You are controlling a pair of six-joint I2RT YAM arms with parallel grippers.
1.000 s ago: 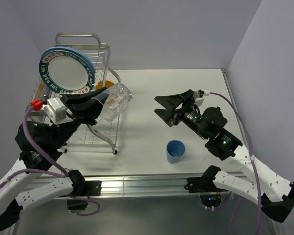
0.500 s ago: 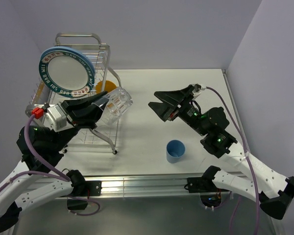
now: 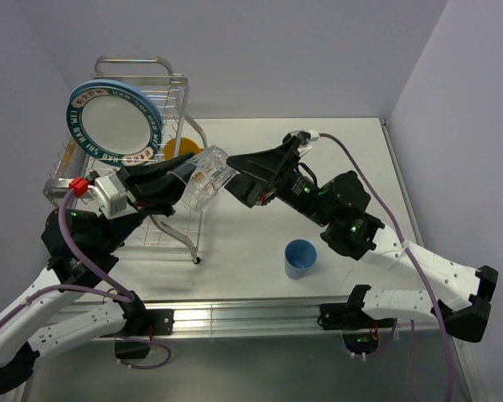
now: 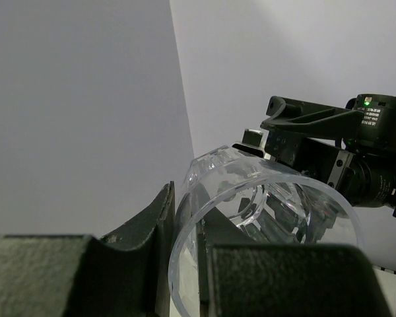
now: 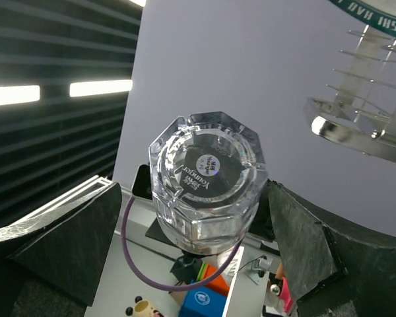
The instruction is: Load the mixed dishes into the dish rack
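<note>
My left gripper is shut on the rim of the small clear glass, held on its side in the air just right of the dish rack. In the left wrist view one finger is outside the glass and one is inside. My right gripper is open, its fingers on either side of the glass's base. The white plate with the teal lettered rim stands in the rack. The orange-yellow bowl shows partly behind the left gripper. The small blue cup stands on the table.
A light-blue edge shows behind the white plate's upper left. The rack's silver wires lie right of the glass in the right wrist view. The white walls close the table at the back and right.
My right arm has swung left and reached across to the glass, and its open fingers now straddle the base. My left gripper has kept hold of the glass and shifted slightly right.
</note>
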